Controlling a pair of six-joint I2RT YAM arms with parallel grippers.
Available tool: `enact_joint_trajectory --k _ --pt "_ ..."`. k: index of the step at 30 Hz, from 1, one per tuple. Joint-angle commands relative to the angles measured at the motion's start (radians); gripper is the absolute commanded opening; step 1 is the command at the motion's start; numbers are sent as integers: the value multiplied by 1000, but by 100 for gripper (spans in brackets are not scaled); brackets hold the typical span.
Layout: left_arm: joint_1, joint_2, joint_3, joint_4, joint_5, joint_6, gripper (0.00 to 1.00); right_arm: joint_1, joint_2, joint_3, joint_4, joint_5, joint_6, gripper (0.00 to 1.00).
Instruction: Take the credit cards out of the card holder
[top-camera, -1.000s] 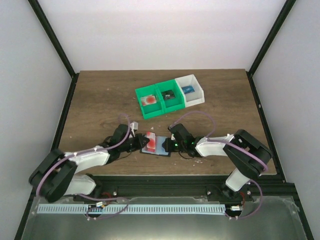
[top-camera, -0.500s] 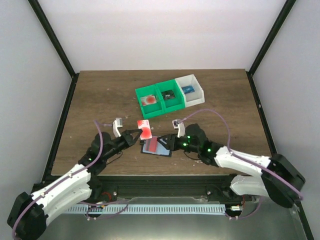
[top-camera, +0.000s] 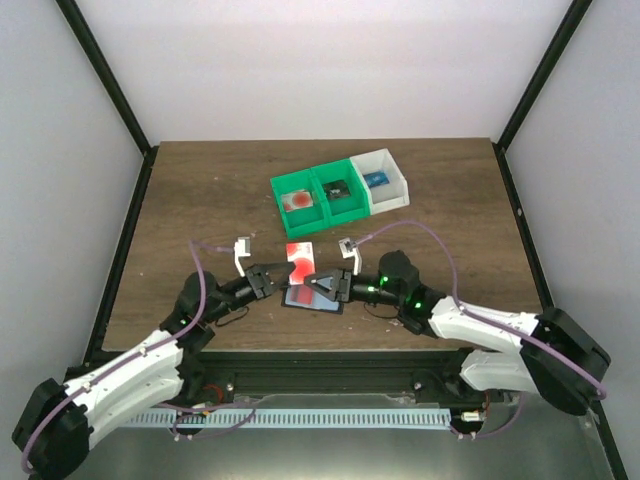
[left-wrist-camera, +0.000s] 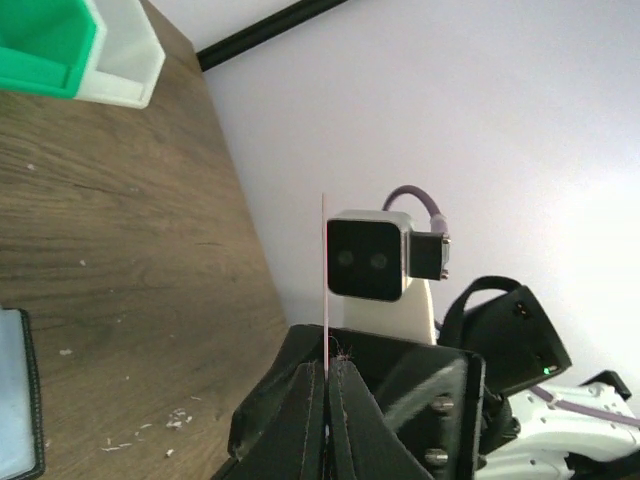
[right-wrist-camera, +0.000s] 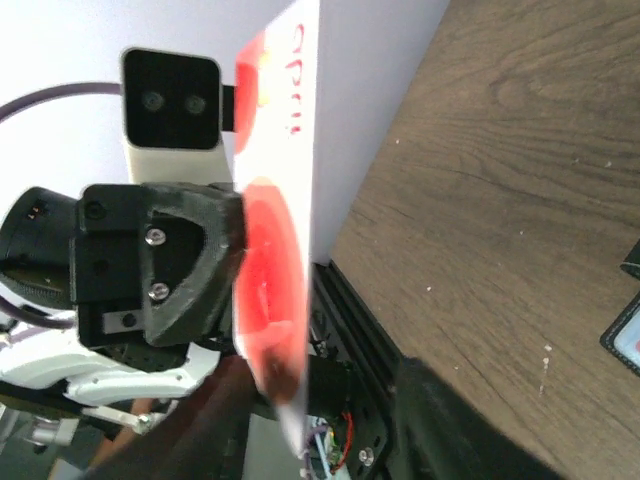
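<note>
Between the fingers of the left end effector (top-camera: 279, 275) a credit card (top-camera: 298, 258) is clamped by its left edge, lifted clear of the worktop (top-camera: 200, 200). The left wrist view shows the credit card (left-wrist-camera: 324, 270) edge-on as a thin pale line rising from the closed left end effector (left-wrist-camera: 326, 378). The right wrist view shows its face, white with red patches and red lettering (right-wrist-camera: 285, 200).

Just to the right of the left end effector, the right end effector (top-camera: 318, 285) faces it, tips close together over the same spot. In the right wrist view the right end effector (right-wrist-camera: 330, 430) has its fingers (right-wrist-camera: 445, 420) apart, and the card's lower corner hangs between them. Whether either finger touches the card cannot be told, because they are dark and blurred at the bottom of the view.

Directly beneath both end effectors the card holder (top-camera: 303, 299) lies flat on the worktop, black-rimmed with a blue-grey panel. One corner of it shows at the lower left of the left wrist view (left-wrist-camera: 15, 400) and another at the right edge of the right wrist view (right-wrist-camera: 625, 340).

Well beyond the end effectors, toward the far edge, sits a green bin (top-camera: 300, 222) with a white bin (top-camera: 392, 198) touching its right side. The green bin holds something red, and the white bin holds something blue.
</note>
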Motion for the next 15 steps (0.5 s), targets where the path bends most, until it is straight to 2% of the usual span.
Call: enact_joint_trajectory --k 1,3,4,7,10,12,15 --pt "-18 12 -5 66 16 9 0 14 36 44 68 -43 30 30" --pt "-19 18 5 46 13 28 1 14 28 38 70 -43 15 9" --pt "-17 15 16 20 13 37 8 13 16 34 67 -46 0 2" --pt "-15 -8 71 -85 42 121 35 12 -67 1 11 -49 -72 0" --pt "-15 -35 141 -251 85 206 56 12 -186 -28 -94 -100 -175 1" --pt "-14 -50 175 -334 141 262 63 11 -250 -20 -237 -152 -234 1" --pt "-14 -73 201 -420 237 319 64 11 -298 -7 -343 -281 -299 0"
